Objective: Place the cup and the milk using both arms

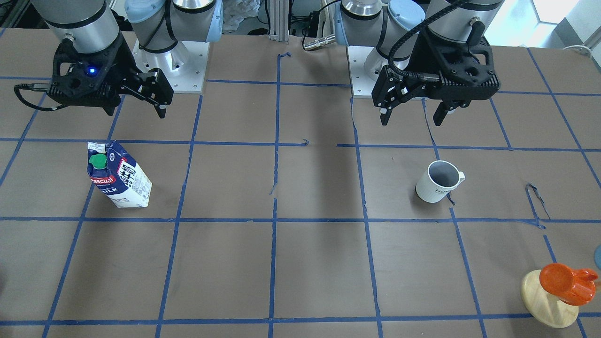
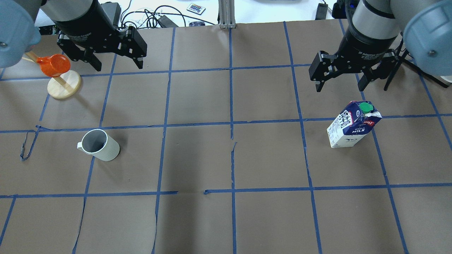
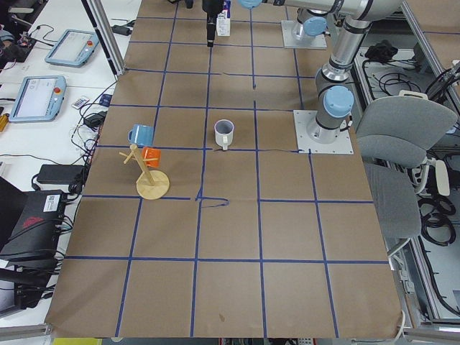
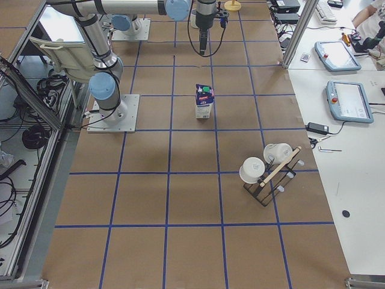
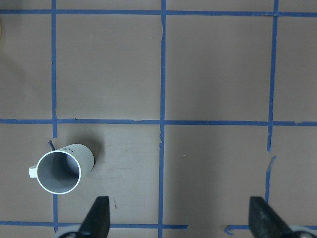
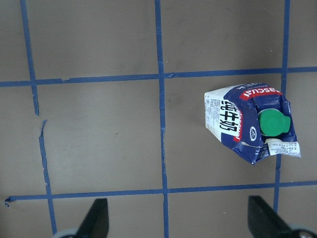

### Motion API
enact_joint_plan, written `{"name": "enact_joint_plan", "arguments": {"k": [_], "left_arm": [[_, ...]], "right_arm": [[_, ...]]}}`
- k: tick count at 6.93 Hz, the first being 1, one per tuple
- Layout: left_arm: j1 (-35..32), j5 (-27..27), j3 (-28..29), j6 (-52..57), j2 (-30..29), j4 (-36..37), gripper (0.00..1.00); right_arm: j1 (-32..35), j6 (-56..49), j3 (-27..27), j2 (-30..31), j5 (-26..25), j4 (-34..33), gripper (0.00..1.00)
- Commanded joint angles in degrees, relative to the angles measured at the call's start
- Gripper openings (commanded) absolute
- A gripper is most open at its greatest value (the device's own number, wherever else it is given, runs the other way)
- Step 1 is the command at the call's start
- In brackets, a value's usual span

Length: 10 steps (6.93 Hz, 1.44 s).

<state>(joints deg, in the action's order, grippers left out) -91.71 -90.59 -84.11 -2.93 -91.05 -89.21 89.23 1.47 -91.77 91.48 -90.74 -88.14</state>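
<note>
The white cup stands upright on the brown table, also in the overhead view and the left wrist view. My left gripper hangs open and empty above the table, on the far side of the cup and apart from it; it also shows in the front view. The blue and white milk carton with its green cap stands upright, also in the front view and the right wrist view. My right gripper is open and empty, just beyond the carton.
An orange cup hangs on a wooden stand near the left gripper. A blue cup hangs on the same stand. A rack with white cups stands at the robot's right end. Blue tape lines grid the table.
</note>
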Motion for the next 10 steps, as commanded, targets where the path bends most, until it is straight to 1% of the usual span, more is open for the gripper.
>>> {"name": "enact_joint_plan", "arguments": {"k": [1,2,4,5,7,9,10], "left_arm": [[0.0,0.2,0.1,-0.1,-0.1,0.0,1.0],[0.0,0.2,0.1,-0.1,-0.1,0.0,1.0],[0.0,0.0,0.2,-0.1,-0.1,0.0,1.0],[0.0,-0.1,0.2,0.0,0.0,0.0,1.0],[0.0,-0.2,0.3,0.0,0.0,0.0,1.0],[0.0,-0.2,0.3,0.0,0.0,0.0,1.0],[0.0,-0.2,0.3,0.0,0.0,0.0,1.0]], "right_arm": [[-0.5,0.5,-0.1,-0.8,0.2,-0.7,1.0],[-0.5,0.1,-0.2,-1.3,-0.3,-1.4,1.0],[-0.5,0.8,-0.2,-2.4,0.6,-2.5,1.0],[-0.6,0.1,-0.1,-3.2,0.5,-1.4,1.0],[-0.3,0.7,0.6,-2.9,0.5,-2.0,1.0],[-0.5,0.2,-0.2,-3.4,-0.3,-1.0,1.0],[-0.5,0.2,-0.7,-3.5,0.1,-0.4,1.0]]}}
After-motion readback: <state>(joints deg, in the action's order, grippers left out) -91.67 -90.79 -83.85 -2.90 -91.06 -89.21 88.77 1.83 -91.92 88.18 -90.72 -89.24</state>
